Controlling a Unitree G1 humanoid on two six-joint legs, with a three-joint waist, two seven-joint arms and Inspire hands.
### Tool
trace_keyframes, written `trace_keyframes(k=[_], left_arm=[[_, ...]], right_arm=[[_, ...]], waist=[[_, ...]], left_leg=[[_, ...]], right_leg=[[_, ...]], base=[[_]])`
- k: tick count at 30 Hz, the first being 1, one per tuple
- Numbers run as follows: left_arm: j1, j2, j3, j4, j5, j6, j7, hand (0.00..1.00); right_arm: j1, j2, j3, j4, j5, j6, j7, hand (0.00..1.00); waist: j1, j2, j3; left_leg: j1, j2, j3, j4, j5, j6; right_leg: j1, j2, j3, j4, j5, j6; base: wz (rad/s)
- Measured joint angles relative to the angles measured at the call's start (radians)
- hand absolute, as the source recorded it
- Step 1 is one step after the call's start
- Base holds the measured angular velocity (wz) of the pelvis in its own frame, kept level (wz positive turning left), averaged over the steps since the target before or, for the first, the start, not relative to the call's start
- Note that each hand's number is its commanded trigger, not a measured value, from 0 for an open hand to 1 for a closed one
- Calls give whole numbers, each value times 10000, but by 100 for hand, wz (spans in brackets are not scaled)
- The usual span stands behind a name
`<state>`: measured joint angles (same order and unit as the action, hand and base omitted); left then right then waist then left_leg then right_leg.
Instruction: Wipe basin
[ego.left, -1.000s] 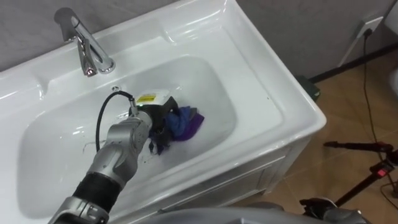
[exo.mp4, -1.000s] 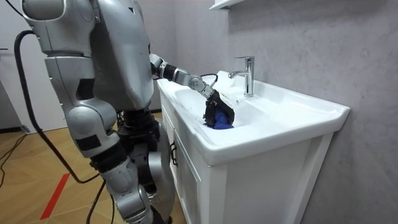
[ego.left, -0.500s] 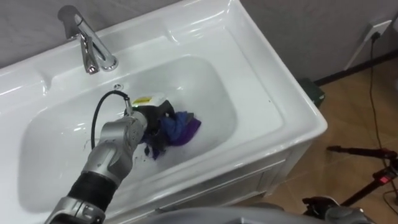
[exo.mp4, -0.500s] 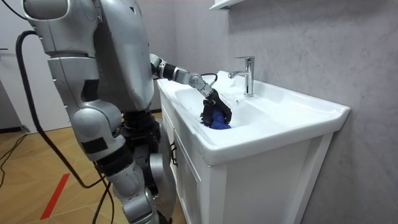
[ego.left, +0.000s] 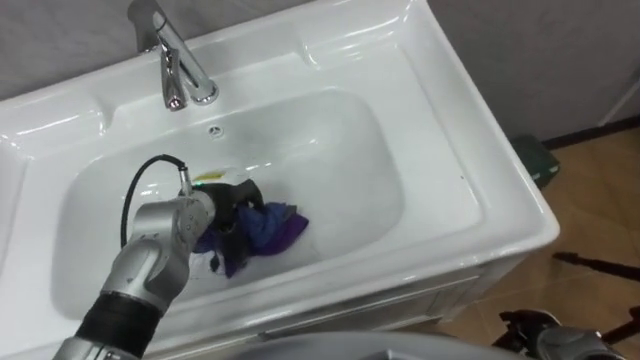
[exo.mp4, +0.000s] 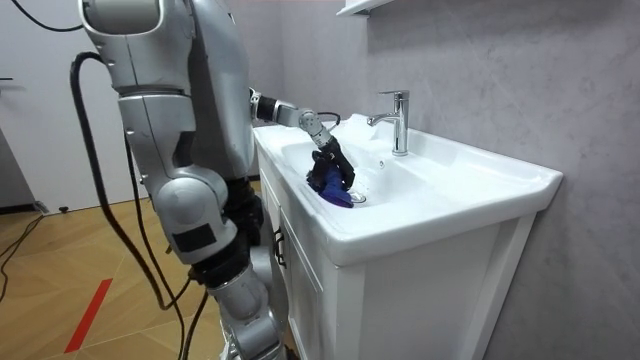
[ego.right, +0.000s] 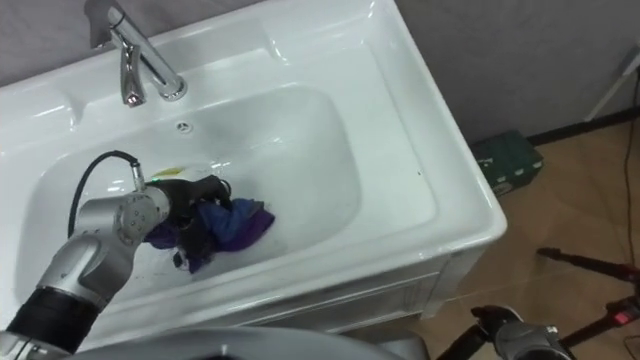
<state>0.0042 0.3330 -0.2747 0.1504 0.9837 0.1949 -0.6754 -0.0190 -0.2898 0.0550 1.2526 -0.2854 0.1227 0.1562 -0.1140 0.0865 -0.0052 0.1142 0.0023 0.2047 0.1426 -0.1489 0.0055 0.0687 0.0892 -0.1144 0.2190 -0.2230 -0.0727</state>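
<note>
One white basin (ego.left: 440, 190) (set on one white cabinet (exo.mp4: 400, 300)) with one chrome tap (ego.left: 178, 60) on its back rim. One bunched blue-purple cloth (ego.left: 272, 229) lies in the bowl, with the left hand (ego.left: 232, 198) curled round it.

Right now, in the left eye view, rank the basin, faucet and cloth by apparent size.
1. basin, clearly largest.
Tied: cloth and faucet look about alike; the faucet stands farther off.
</note>
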Motion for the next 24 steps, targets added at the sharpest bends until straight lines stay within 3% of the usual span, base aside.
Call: trace_keyframes(k=[3,8,13,16,21,24], left_arm=[[21,171,51,-288,21,20,-507,100],[147,411,439,-561,19,47,-1283,100],[388,435,778,-910,10,166,-1594,100],[605,529,802,-1337,14,205,-1680,100],[983,591,1193,-1934,19,377,-1916,100],[1151,959,1261,-2330,21,511,-2151,100]], right_arm=[[7,-40,-13,11,88,0,84,0],[26,-203,20,10,50,-9,378,0],[7,-303,136,-34,-15,-19,575,0],[8,-324,366,-28,42,3,676,0],[11,-328,410,-31,18,24,788,0],[-31,-322,412,-93,23,4,906,0]], waist=[[105,45,31],[284,119,36],[489,138,42],[717,138,41],[883,136,41],[959,137,42]], left_leg=[[1,-18,-183,-60,1,-1],[-51,-2,-205,-38,0,-2],[-176,-47,-515,89,-1,-1],[-186,-82,-567,89,-2,1],[-348,-153,-794,218,-5,9],[-353,-161,-799,237,-42,66]], right_leg=[[-5,-23,-149,-1,0,1],[5,-155,-755,6,0,1],[5,-218,-812,-2,-15,25],[-2,-261,-840,-4,-78,136],[-17,-387,-1142,16,-78,136],[-8,-393,-1145,17,-80,139]], base=[[0],[5],[5],[-3],[10],[7]])
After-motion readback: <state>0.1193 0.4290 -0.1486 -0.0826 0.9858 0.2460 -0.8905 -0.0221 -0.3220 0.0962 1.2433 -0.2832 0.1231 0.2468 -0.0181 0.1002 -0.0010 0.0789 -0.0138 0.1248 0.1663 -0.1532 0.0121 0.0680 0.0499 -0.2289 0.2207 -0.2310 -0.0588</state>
